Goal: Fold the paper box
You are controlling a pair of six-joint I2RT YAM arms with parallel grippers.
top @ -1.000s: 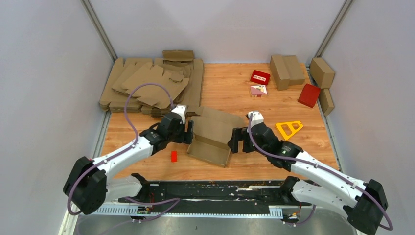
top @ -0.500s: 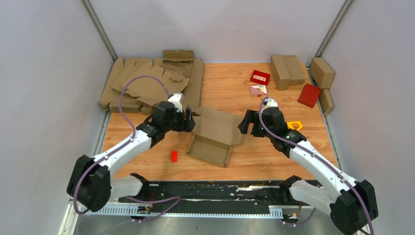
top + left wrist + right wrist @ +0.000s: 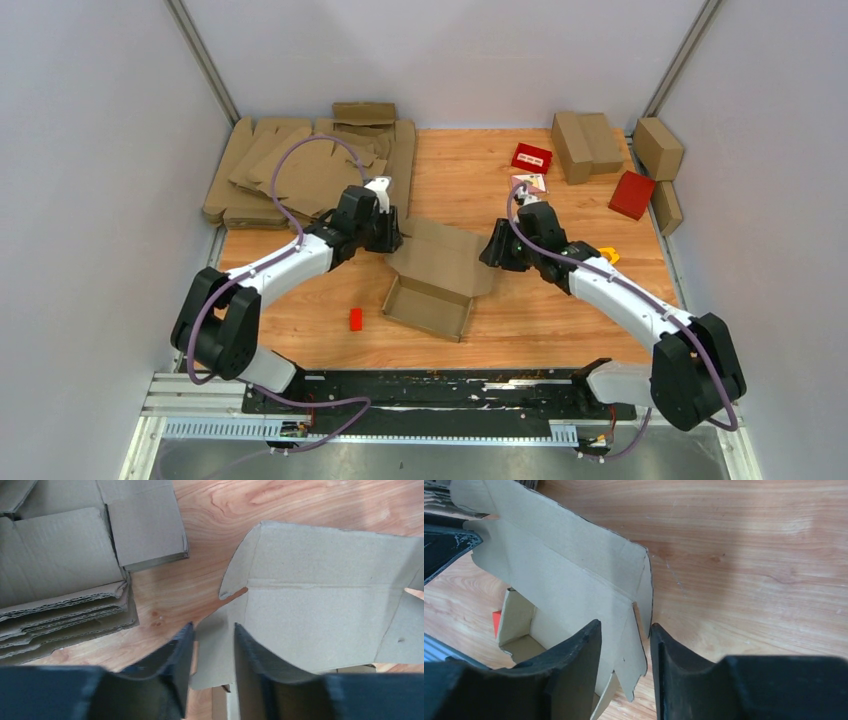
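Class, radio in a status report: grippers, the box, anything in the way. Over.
Left gripper and right gripper each straddle a flap, grip unconfirmed. Paper box half-formed, lid open. Small red block beside it, apart.

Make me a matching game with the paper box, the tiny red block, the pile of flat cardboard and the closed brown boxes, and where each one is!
Things:
1. paper box
2. tiny red block
3. pile of flat cardboard
4. closed brown boxes

Places:
A. lying alone, just left of the paper box
B. far right corner
C. in the middle, half folded
D. far left corner

Pairs: 1-C, 2-A, 3-D, 4-B
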